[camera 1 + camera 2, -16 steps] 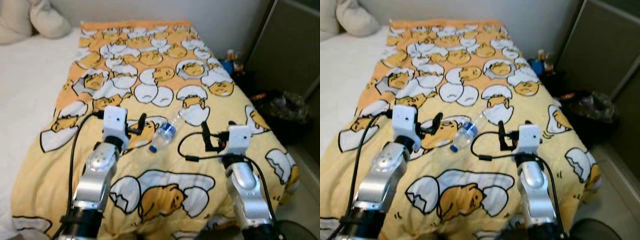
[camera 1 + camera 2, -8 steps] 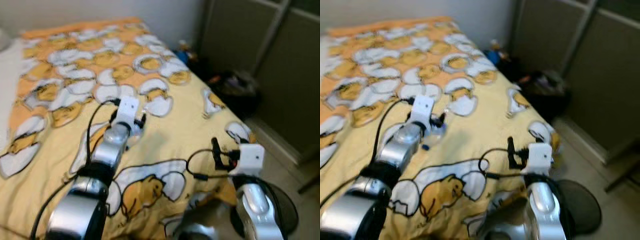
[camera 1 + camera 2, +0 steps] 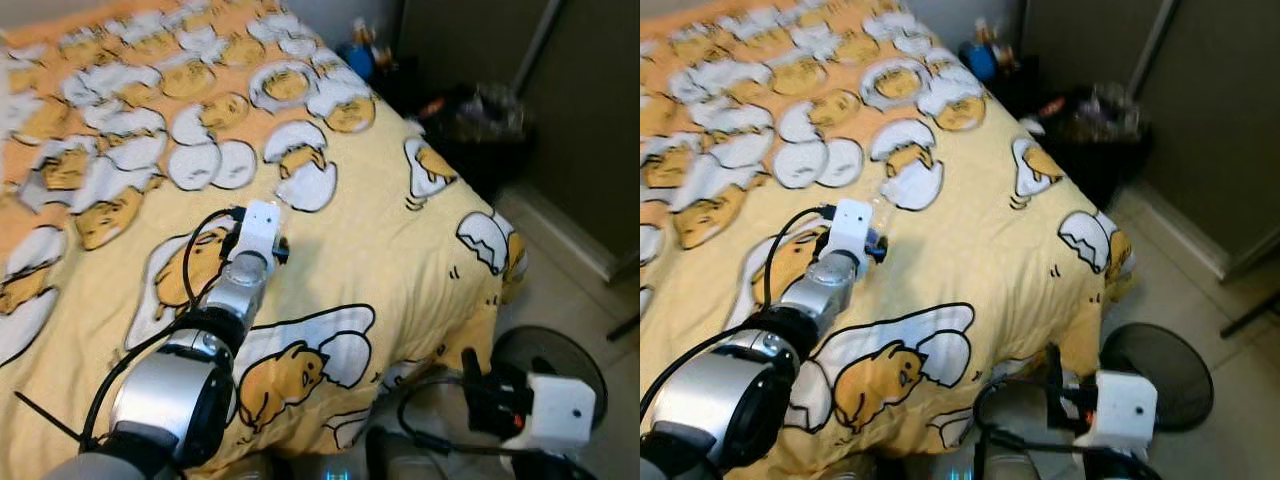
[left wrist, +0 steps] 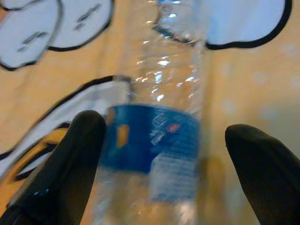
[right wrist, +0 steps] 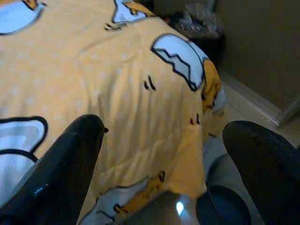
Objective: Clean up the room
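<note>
Left pincer (image 4: pixel 159 140) spread wide, fingers flanking the plastic bottle (image 4: pixel 157 136) lying on the bed (image 3: pixel 400 250), not gripping. Right pincer (image 5: pixel 164 164) also spread, hanging off the bed's foot corner, over the floor.

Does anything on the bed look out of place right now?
Yes. A clear plastic water bottle with a blue label lies on its side on the egg-patterned blanket, where litter does not belong. The left hand is open around it, one finger on each side.
</note>
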`<state>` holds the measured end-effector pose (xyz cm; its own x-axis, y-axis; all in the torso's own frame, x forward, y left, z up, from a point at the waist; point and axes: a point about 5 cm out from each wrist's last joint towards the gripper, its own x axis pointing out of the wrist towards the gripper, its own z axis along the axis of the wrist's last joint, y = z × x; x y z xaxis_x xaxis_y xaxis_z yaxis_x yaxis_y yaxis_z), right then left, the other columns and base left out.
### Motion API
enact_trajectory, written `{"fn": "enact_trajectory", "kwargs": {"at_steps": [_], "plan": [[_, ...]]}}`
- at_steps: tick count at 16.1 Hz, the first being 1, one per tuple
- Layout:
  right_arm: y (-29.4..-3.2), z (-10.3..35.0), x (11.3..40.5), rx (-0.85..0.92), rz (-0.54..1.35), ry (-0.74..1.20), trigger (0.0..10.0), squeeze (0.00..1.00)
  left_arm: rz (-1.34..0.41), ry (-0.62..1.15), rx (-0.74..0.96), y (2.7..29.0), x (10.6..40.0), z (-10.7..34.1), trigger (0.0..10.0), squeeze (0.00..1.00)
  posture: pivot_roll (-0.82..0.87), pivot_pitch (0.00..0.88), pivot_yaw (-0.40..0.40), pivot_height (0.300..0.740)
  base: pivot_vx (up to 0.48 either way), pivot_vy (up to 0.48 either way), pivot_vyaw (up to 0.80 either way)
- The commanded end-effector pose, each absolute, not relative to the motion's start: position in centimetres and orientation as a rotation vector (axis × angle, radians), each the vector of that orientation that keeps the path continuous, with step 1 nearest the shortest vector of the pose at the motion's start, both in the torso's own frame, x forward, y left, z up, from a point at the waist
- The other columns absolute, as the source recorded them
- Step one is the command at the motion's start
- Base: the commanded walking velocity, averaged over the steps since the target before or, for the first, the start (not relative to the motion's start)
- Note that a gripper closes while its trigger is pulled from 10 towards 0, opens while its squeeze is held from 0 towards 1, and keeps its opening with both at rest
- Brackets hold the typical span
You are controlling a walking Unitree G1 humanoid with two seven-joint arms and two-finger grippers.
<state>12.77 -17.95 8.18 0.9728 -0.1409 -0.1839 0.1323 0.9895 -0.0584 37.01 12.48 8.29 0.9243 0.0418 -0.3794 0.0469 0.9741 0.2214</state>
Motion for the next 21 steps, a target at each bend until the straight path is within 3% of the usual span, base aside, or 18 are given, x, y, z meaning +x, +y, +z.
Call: {"fn": "enact_trajectory", "kwargs": {"at_steps": [1, 4, 5, 6, 11, 15, 19, 21], "plan": [[-17.7, 8.6, 12.6, -0.047, -0.135, 0.188, 10.0, 0.04, 0.005, 0.402, 0.214, 12.6, 37.1, 8.3, 10.0, 0.00, -0.36, 0.253, 0.091, 0.723, 0.000, 0.000, 0.00], [-18.0, 9.2, 12.1, -0.055, -0.153, 0.199, 10.0, 0.04, 0.040, 0.435, 0.258, 13.8, 36.6, 7.5, 10.0, 0.00, -0.38, 0.263, 0.090, 0.723, 0.000, 0.000, 0.00], [-18.0, 9.3, 12.1, -0.055, -0.154, 0.201, 10.0, 0.04, 0.030, 0.439, 0.256, 13.8, 36.5, 7.2, 7.0, 0.00, -0.38, 0.263, 0.089, 0.723, 0.000, 0.000, 0.00], [-17.9, 9.4, 11.9, -0.051, -0.157, 0.207, 10.0, 0.04, 0.007, 0.446, 0.262, 13.9, 36.2, 6.8, 0.0, 0.00, -0.38, 0.260, 0.089, 0.723, 0.000, 0.000, 0.00], [-18.2, 9.6, 12.1, -0.043, -0.172, 0.213, 10.0, 0.04, -0.068, 0.530, 0.340, 13.7, 35.3, 5.4, 0.0, 0.00, -0.39, 0.256, 0.095, 0.723, 0.000, 0.000, 0.00], [-18.5, 9.6, 12.4, -0.038, -0.182, 0.210, 10.0, 0.04, -0.115, 0.468, 0.200, 12.6, 36.1, 6.6, 0.0, 0.00, -0.39, 0.249, 0.101, 0.723, 0.000, 0.000, 0.00], [-17.9, 9.5, 12.5, -0.028, -0.143, 0.204, 10.0, 0.04, -0.181, 0.463, 0.210, 11.4, 35.9, 6.5, 0.0, 0.00, -0.40, 0.232, 0.114, 0.723, 0.000, 0.000, 0.00], [-18.1, 9.1, 13.0, -0.035, -0.152, 0.199, 10.0, 0.04, -0.204, 0.431, 0.200, 11.3, 36.2, 7.0, 0.0, 0.00, -0.39, 0.178, 0.129, 0.723, 0.000, 0.000, 0.00]]}}
